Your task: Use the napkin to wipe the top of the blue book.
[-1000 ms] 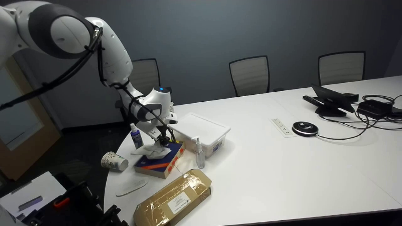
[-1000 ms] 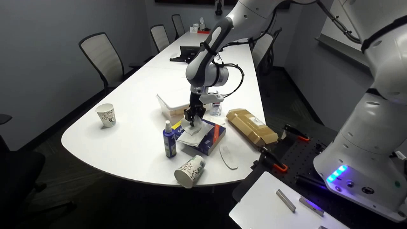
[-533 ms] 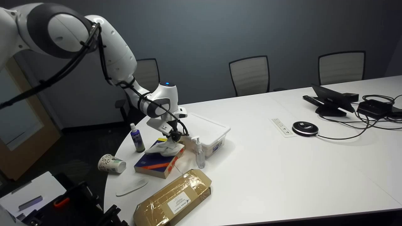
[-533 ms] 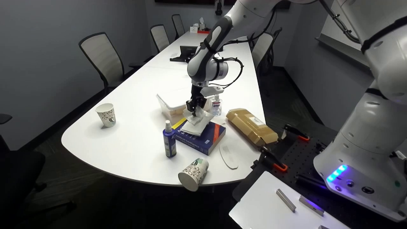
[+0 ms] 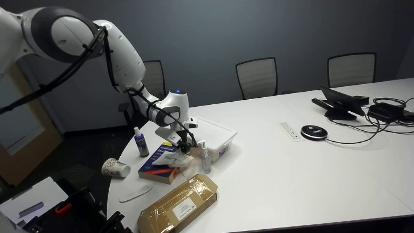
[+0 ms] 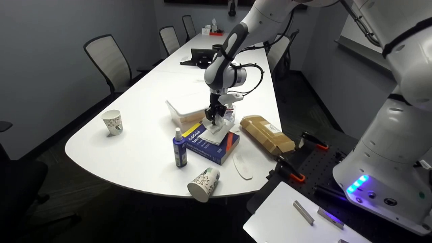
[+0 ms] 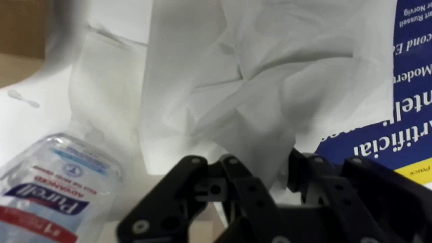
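Gripper (image 7: 260, 165) pinching the napkin (image 7: 266, 98), which lies over the blue book (image 6: 216, 149) and overhangs its edge facing the sanitizer bottle (image 5: 206, 161); uncovered surface extends toward the spray bottle (image 6: 180, 150), the likely direction of the coming stroke.

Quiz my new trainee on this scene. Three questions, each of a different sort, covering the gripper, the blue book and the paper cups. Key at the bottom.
1. What does the gripper hold?

2. Which two band colours show on the cover of the blue book?
a) green and pink
b) yellow and orange-red
c) purple and grey

3. True or false: one paper cup lies on its side, and another cup stands upright.

Key: 1. the napkin; 2. b; 3. true.
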